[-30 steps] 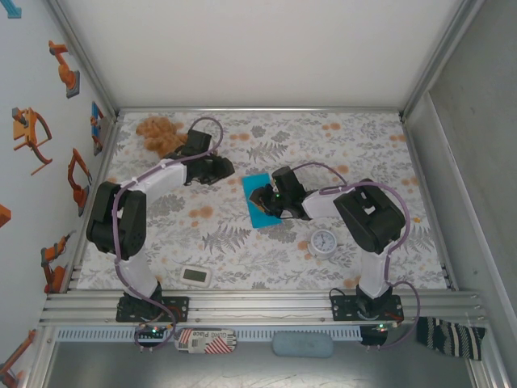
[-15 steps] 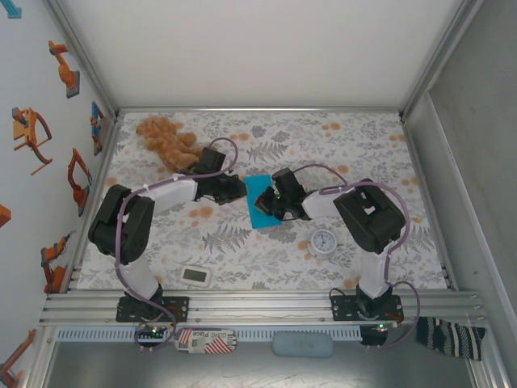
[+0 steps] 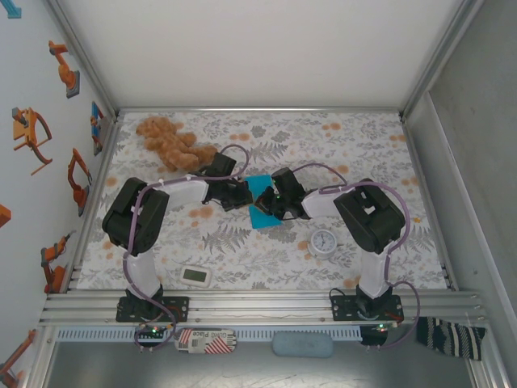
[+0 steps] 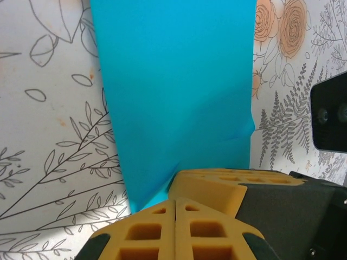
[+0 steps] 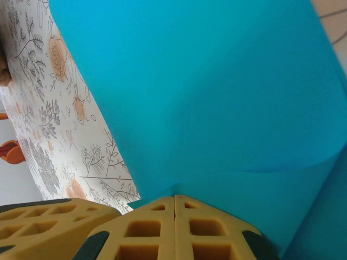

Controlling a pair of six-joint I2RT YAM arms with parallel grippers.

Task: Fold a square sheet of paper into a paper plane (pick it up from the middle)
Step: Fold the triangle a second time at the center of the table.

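The square sheet of paper [image 3: 258, 187] is turquoise-blue and lies mid-table, hunched up between both grippers. My left gripper [image 3: 242, 195] is at its left edge and my right gripper [image 3: 271, 202] sits over its middle. In the left wrist view the left gripper [image 4: 175, 201] is shut, with the edge of the paper [image 4: 173, 81] pinched at its tip, and the right gripper's yellow fingers [image 4: 217, 184] are close beside it. In the right wrist view the right gripper [image 5: 174, 197] is shut on a raised fold of the paper [image 5: 217, 81].
A brown teddy bear [image 3: 166, 137] lies at the back left, just behind the left arm. A small round white clock [image 3: 324, 241] stands in front of the right forearm. A white rectangular gadget [image 3: 196, 276] lies near the front edge.
The left gripper moved right from beside the bear to the paper's left edge and shut there. The right gripper closed on the paper and stayed in place.
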